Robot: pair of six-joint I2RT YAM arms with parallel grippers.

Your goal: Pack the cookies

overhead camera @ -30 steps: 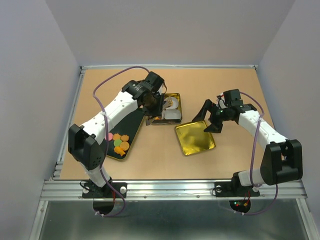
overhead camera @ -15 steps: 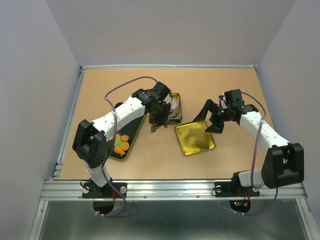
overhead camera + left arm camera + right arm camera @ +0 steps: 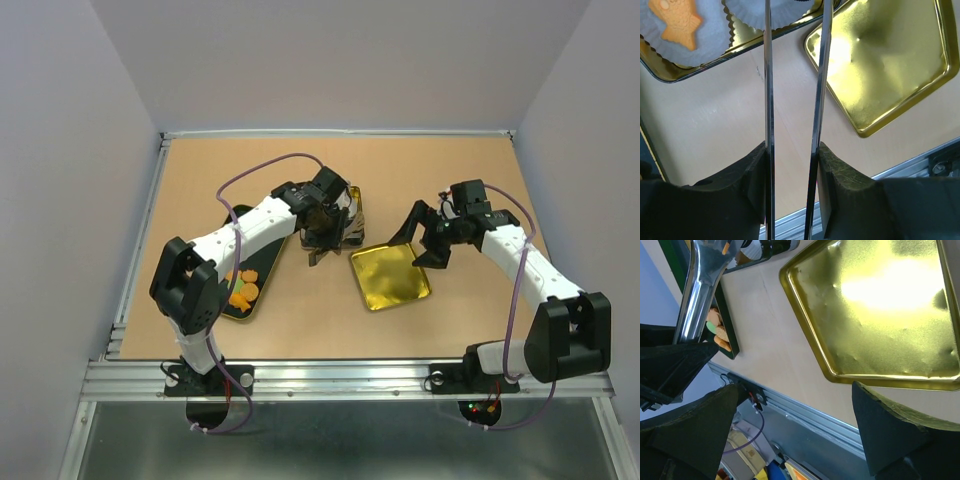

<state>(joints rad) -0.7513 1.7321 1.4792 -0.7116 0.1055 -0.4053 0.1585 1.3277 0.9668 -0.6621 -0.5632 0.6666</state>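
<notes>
The left pincer [image 3: 315, 255] hangs just off the far left corner of the gold lid [image 3: 390, 277]. Its two long thin metal blades [image 3: 769, 100] run side by side with a narrow gap between them, and an orange cookie is caught in that gap. Under the blades lies bare counter [image 3: 300, 310], between the lid and the near edge of a gold tin [image 3: 355, 210]. The tin sits just beyond the lid's far left corner, close to it but apart. In the tin stand white paper cups [image 3: 747, 15]. The cup on the side away from the lid holds a fish-shaped cookie [image 3: 682, 25], orange and lying flat. The other cookies [image 3: 243, 288] lie in a small cluster, mostly orange with a green one, on a black tray [image 3: 225, 308]. The tray is well to the left of the lid and partly under the left arm. The right pincer [image 3: 428, 243] hovers at the lid's far right corner, its fingers [image 3: 687, 410] spread wide and gripping nothing. The lid lies hollow side up on the counter and fills much of the right wrist view ahead of them
</notes>
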